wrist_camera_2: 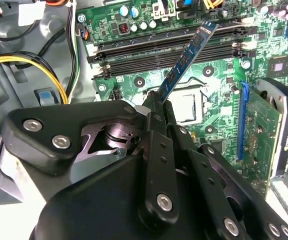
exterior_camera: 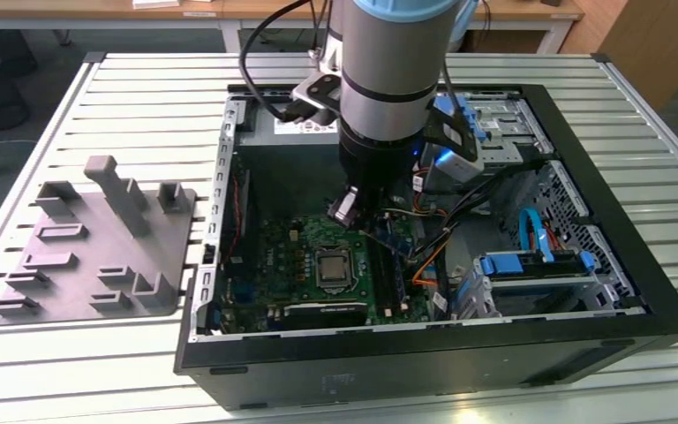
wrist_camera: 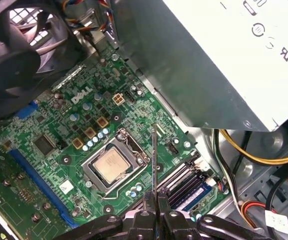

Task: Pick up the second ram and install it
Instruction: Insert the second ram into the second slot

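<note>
there was one open black computer case (exterior_camera: 433, 353), one square green motherboard (exterior_camera: 274, 265), one silver processor (wrist_camera: 111, 165), one narrow blue-green memory stick (wrist_camera_2: 186, 59), one black gripper (wrist_camera_2: 156, 102), and one grey moulded plastic fixture (exterior_camera: 80, 265) at the case's nine o'clock in the exterior view.

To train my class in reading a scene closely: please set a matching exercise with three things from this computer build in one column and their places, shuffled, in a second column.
Things
1. ram stick
2. grey plastic fixture
3. processor

Places
A. in its socket on the motherboard
B. clamped in the gripper
C. on the slatted table, outside the computer case, at the exterior view's left

Pairs: 1-B, 2-C, 3-A
</note>
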Available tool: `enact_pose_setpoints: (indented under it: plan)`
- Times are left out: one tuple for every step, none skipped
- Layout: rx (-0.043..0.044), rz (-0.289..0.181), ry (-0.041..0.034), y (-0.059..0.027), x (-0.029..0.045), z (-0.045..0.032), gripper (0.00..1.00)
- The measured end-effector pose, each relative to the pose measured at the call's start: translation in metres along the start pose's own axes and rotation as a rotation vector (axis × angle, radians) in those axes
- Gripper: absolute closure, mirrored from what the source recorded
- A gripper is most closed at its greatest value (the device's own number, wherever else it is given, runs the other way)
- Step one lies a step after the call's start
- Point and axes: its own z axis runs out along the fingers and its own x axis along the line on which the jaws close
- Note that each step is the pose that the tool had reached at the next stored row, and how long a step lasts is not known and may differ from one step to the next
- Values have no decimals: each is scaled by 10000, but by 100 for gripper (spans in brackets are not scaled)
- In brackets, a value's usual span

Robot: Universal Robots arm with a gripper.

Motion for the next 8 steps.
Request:
enact_pose_setpoints:
  plan:
    - [2, 52, -1, 0, 0, 0, 86]
    - [5, 103, -2, 0, 0, 1, 86]
    - [7, 155, -3, 0, 0, 1, 86]
    - [10, 205, -4, 0, 0, 1, 86]
    - [12, 259, -5, 0, 0, 1, 86]
    - [15, 310, -7, 0, 0, 2, 86]
    - [17, 361, -8, 0, 0, 2, 86]
    - [19, 411, -9, 0, 0, 2, 86]
